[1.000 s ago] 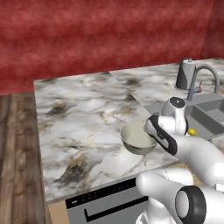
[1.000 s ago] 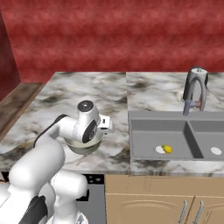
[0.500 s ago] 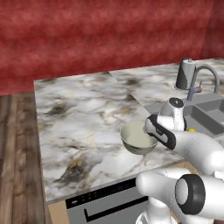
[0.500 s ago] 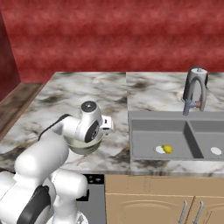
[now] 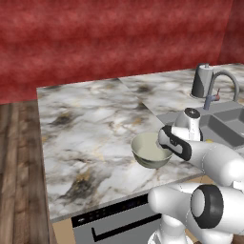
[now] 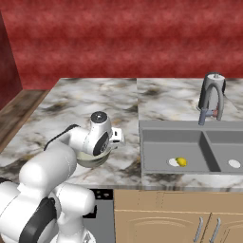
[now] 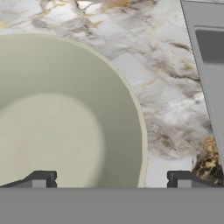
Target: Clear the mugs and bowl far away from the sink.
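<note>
The pale cream-green bowl (image 5: 149, 151) (image 6: 93, 160) (image 7: 57, 127) sits on the marble counter (image 5: 90, 128) near its front edge, left of the sink (image 5: 225, 125) (image 6: 190, 144). My gripper (image 7: 111, 179) hangs close over the bowl's right side and is open. One fingertip (image 7: 40, 179) is over the bowl's inside and the other (image 7: 183, 179) is over the counter outside, so the rim runs between them. In the base views the hand (image 5: 174, 143) (image 6: 102, 137) covers that side of the bowl. The mugs are out of view.
A curved faucet (image 5: 220, 86) (image 6: 210, 97) and a grey jug (image 5: 201, 81) stand behind the sink. A small yellow thing (image 6: 181, 162) lies in the left basin. The counter's front edge (image 5: 119, 198) runs just below the bowl, with wide bare marble to the left and back.
The hand has edged slightly sideways over the bowl's rim. The bowl has not moved and the jaws stay wide.
</note>
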